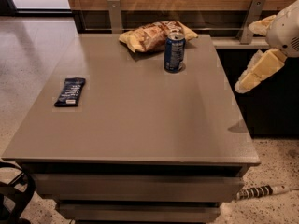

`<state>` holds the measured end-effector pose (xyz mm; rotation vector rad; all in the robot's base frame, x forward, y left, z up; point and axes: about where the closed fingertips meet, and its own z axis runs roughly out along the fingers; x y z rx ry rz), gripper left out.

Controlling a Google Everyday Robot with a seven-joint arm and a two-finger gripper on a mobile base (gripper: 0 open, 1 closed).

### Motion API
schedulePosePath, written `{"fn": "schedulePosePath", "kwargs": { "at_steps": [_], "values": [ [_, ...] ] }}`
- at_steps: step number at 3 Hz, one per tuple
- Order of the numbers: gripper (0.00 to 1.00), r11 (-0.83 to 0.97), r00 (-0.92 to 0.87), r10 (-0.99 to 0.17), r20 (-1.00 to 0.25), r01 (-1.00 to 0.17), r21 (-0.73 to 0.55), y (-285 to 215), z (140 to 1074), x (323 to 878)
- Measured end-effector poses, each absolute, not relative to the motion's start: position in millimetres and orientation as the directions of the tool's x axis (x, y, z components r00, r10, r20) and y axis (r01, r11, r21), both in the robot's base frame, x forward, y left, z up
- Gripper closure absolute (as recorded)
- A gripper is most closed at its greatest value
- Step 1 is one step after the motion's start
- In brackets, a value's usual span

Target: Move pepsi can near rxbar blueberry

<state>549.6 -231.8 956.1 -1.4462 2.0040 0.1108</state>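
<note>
The pepsi can [174, 51], blue with a silver top, stands upright at the back middle of the grey table [140, 125], just in front of a yellow-brown chip bag [152, 35]. The rxbar blueberry [70, 92], a flat dark navy bar with white lettering, lies near the table's left edge, far from the can. My gripper [244, 58] hangs in the air off the table's right edge, to the right of the can and apart from it. Its cream fingers [256, 73] are spread open and hold nothing.
A wooden wall with metal brackets [114, 14] and a ledge runs behind the table. A power strip [261, 191] lies on the speckled floor at the lower right. A black chair part [14, 195] shows at the lower left.
</note>
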Motion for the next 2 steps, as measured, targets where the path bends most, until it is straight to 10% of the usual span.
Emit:
{"fn": "schedulePosePath", "kwargs": {
  "at_steps": [2],
  "values": [
    [0.0, 0.433, -0.146, -0.706, -0.693, -0.863, -0.259, -229.3, 944.8, 622.3]
  ]
}}
